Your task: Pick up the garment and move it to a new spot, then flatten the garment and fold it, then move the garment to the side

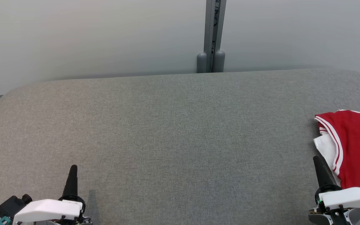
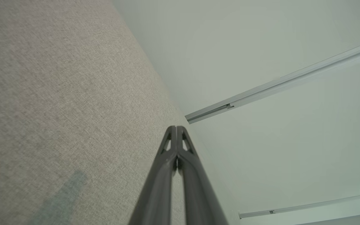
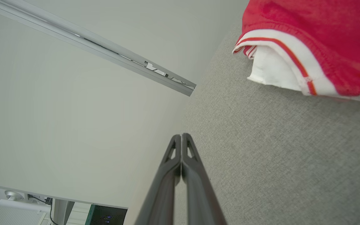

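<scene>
The garment (image 1: 353,145) is red with white trim and a white inner layer, lying folded at the table's right edge; the right wrist view shows its hem (image 3: 308,40) at the upper right. My right gripper (image 1: 318,161) rests shut at the lower right, its tip just left of the garment's white fold, with nothing held; its fingers (image 3: 181,139) press together over bare grey cloth. At the lower left my left gripper (image 1: 73,168) is shut and empty, far from the garment. In the left wrist view its fingers (image 2: 176,129) meet at the tips.
A grey fabric table (image 1: 173,125) with rounded far corners spans the head view. Behind it stand pale panels and a grey post (image 1: 212,37). The right wrist view catches a monitor (image 3: 106,215) low at the left.
</scene>
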Robot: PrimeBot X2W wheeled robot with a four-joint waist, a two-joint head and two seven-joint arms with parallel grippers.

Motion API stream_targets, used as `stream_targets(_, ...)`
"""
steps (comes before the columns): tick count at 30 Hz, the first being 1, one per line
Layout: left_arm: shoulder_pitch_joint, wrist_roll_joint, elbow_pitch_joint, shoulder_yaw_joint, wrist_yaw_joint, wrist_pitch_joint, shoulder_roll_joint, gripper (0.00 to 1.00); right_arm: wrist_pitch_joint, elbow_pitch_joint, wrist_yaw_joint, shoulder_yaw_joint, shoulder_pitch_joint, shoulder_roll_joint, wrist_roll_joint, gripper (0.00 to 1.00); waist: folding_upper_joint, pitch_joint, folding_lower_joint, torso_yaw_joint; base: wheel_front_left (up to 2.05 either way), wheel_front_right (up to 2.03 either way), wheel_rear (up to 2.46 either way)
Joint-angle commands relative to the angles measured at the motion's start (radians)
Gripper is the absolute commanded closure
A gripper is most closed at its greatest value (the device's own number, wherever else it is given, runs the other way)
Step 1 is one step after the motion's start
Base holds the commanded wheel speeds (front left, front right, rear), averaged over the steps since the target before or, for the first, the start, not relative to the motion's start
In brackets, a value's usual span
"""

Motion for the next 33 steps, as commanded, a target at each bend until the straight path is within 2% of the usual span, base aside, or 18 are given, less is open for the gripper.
stream_targets(1, -0.032, -0.027, -0.016, 0.009, -0.011, 0.008, 0.007, 1.0, 0.007, -0.017, 0.0, -0.008, -0.015, -0.009, 0.031, 1.0, 0.0, 0.0, 0.0, 0.0, 0.0, 0.0, 0.0)
stream_targets(33, -0.052, -0.296, -0.061, 0.043, -0.045, 0.078, 0.009, 1.0, 0.078, -0.066, 0.0, -0.037, -0.021, -0.013, 0.309, 1.0, 0.0, -0.005, 0.0, -0.001, 0.0, 0.0, 0.0)
